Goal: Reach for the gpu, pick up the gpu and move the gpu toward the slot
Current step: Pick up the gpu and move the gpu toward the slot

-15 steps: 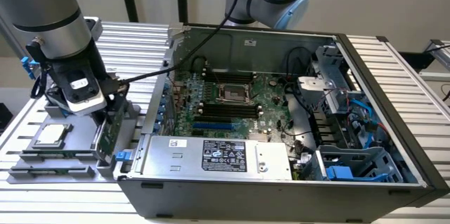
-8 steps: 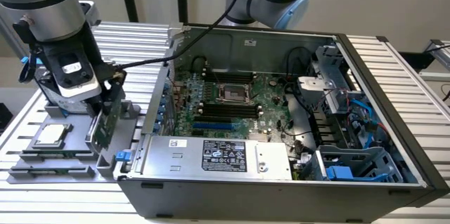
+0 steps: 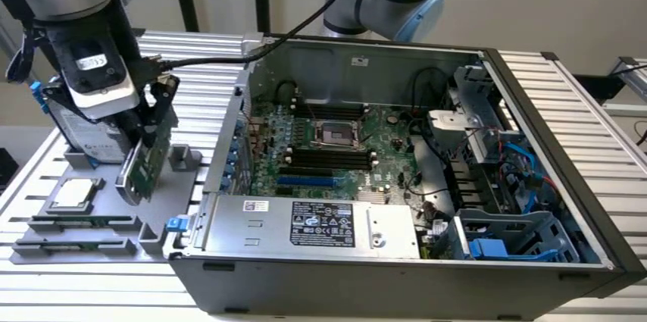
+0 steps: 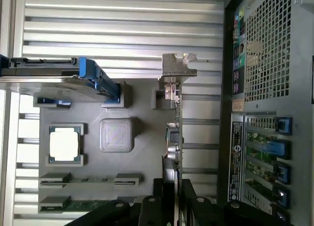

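Ribbed aluminium table (image 3: 566, 110) runs under everything, with an open case (image 3: 404, 284) filling the exterior view from the centre out to three o'clock and a grey tray (image 3: 151, 235) at nine o'clock.

My pincer (image 3: 148, 134) hangs over the tray, pinching the gpu (image 3: 144, 170) by its upper edge, one finger (image 3: 162, 106) on each flat face. The gpu stands on edge with its faces upright and its green side turned toward the exterior view's right. In the wrist view the gpu (image 4: 174, 138) is edge-on, a thin dark line whose long axis runs up from my pincer (image 4: 173, 184) out to the silver bracket (image 4: 177, 69). That axis lies parallel to the case's perforated rear wall (image 4: 265, 64). I cannot tell whether its lower edge is clear of the tray (image 4: 147, 138).

At ten o'clock from the gpu, in the exterior view, a hard drive (image 3: 86, 136) with blue rails stands upright in the tray. A processor (image 3: 76, 195) lies flat at eight o'clock, and memory sticks (image 3: 81, 221) lie beyond it toward seven.

At three o'clock from the gpu, the case's near wall (image 3: 242, 132) rises between it and the motherboard (image 3: 344, 136). The blue slot (image 3: 303, 182) lies on that board beyond the wall. A black cable (image 3: 202, 60) runs from my wrist toward the case rim at one o'clock.
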Robot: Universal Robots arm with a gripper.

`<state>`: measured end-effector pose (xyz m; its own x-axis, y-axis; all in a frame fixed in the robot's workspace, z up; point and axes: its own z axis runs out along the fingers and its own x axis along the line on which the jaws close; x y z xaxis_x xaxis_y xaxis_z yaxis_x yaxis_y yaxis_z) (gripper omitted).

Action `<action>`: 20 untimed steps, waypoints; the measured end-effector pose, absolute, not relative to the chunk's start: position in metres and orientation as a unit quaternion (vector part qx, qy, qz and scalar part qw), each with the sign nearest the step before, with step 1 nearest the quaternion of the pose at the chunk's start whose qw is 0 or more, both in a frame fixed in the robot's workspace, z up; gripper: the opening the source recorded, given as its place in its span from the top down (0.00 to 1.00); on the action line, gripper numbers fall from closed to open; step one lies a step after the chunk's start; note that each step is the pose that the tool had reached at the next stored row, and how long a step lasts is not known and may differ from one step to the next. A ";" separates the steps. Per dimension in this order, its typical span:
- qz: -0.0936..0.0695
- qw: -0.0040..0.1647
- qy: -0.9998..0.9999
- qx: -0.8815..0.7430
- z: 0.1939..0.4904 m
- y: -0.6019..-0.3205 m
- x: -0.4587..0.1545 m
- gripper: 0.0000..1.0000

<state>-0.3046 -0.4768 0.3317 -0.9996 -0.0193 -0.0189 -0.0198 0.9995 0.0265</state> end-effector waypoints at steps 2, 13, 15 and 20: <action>0.013 0.009 1.000 -0.010 0.341 -0.477 -0.302 0.74; 0.014 0.005 1.000 -0.010 0.391 -0.477 -0.260 0.74; 0.015 0.004 1.000 -0.010 0.400 -0.477 -0.251 0.74; 0.016 0.001 1.000 -0.010 0.422 -0.477 -0.229 0.74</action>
<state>-0.2288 -0.4768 0.4221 -0.9998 -0.0192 -0.0027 -0.0192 0.9993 0.0318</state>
